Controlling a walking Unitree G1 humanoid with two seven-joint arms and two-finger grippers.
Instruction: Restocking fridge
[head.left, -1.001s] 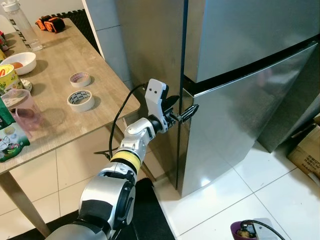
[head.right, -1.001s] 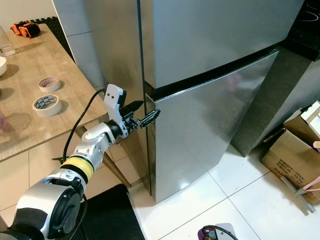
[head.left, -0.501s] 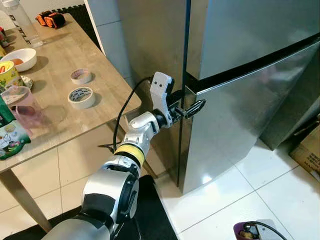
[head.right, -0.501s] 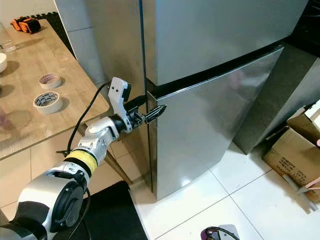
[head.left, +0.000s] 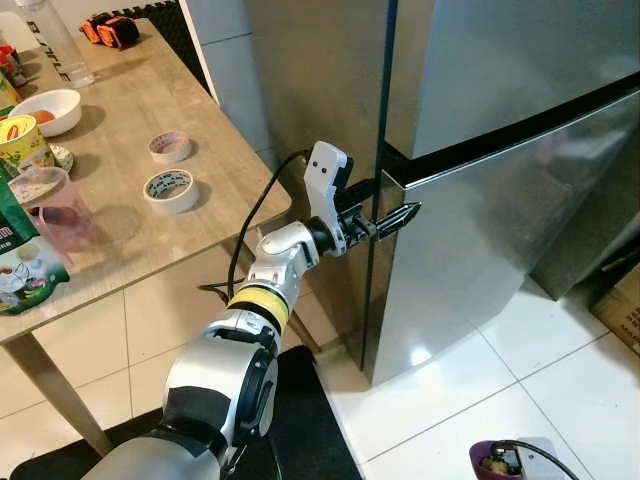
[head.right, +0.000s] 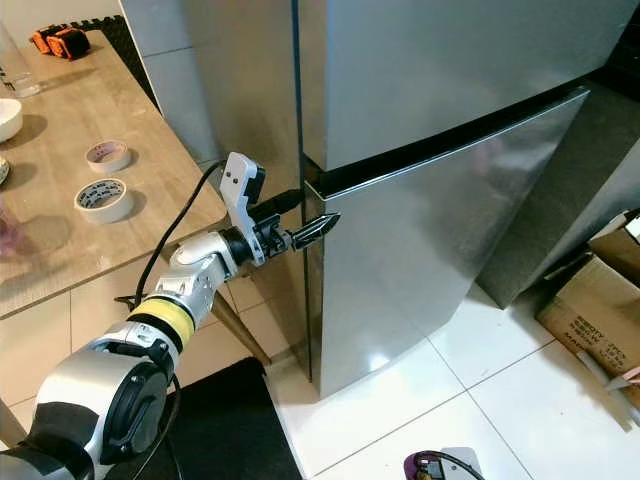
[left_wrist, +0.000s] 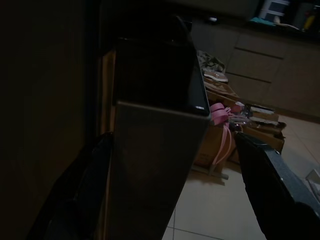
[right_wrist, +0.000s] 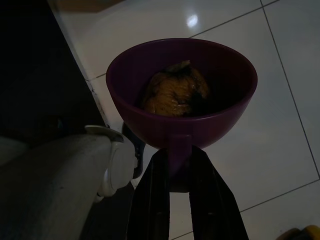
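Note:
The steel fridge has an upper door and a lower door, both looking closed. My left gripper is open at the lower door's left edge, just under the dark seam between the doors. One finger lies behind the edge and the other in front of the door face. In the left wrist view the door edge stands between the two fingers. My right gripper hangs low, shut on the handle of a purple bowl that holds a brownish piece of food.
A wooden table stands at the left with two tape rolls, a white bowl, a pink cup and packets. A cardboard box sits on the white tiles at the right. A black mat lies by my feet.
The view has shifted a little as I moved. My left gripper has risen slightly and reached further across the lower door's edge, towards the seam.

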